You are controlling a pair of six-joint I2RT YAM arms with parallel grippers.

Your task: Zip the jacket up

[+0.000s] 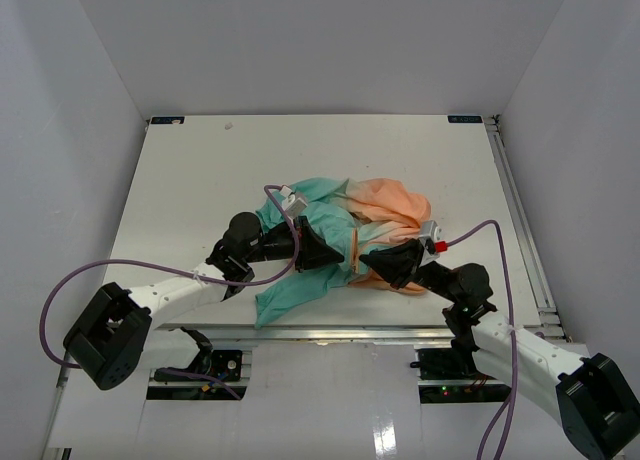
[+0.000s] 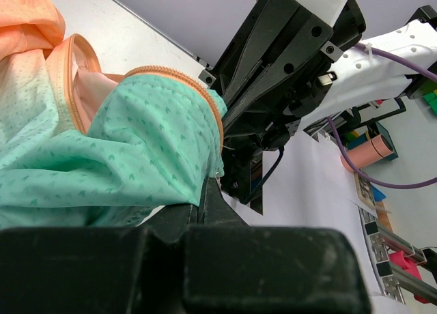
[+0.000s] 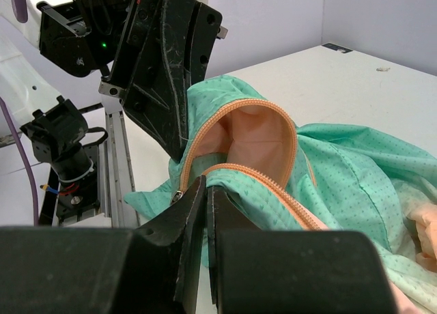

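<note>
The jacket (image 1: pixel 345 235) lies crumpled in the middle of the table, teal at the left and front, peach at the right. Its orange zipper (image 3: pixel 273 184) is open, showing the peach lining. My left gripper (image 1: pixel 335 257) is shut on the teal zipper edge at the hem (image 2: pixel 205 160). My right gripper (image 1: pixel 368 257) faces it from the right, shut on the other zipper edge (image 3: pixel 215 174). The two grippers' tips are close together. A small metal zipper piece (image 3: pixel 177 195) hangs beside my right fingers.
The white table (image 1: pixel 200 170) is bordered by grey walls. A metal rail (image 1: pixel 520 210) runs along the right edge and another along the front edge (image 1: pixel 330 332). Purple cables (image 1: pixel 490 270) trail from both wrists.
</note>
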